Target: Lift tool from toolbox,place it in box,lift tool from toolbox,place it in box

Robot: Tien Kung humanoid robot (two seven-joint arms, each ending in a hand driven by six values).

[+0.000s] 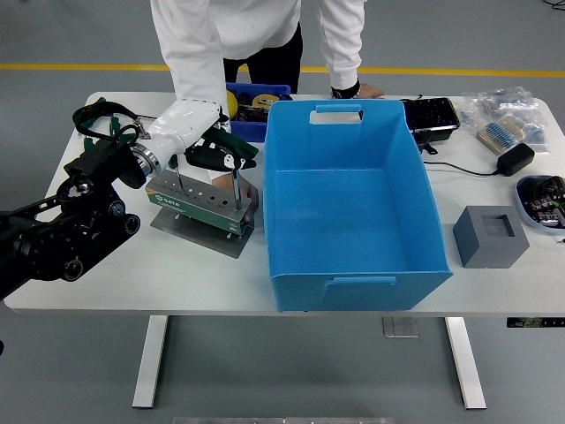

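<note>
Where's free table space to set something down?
Bare: front strip between the tool stand and the blue bin; front right, between bin and grey block. The bin itself is empty. Crowded: far right corner by the black adapter; around the left hand.

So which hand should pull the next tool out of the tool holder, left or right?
Left. The left hand is already over the tool holder, its fingers at a green-handled tool standing in it. The right hand is not in view, and the blue box lies between.

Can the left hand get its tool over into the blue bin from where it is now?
Probably yes. The left hand grips a green-handled tool standing in the rack, right beside the bin. The bin is open-topped; the tool must first be lifted out of the rack, then over the near wall.
</note>
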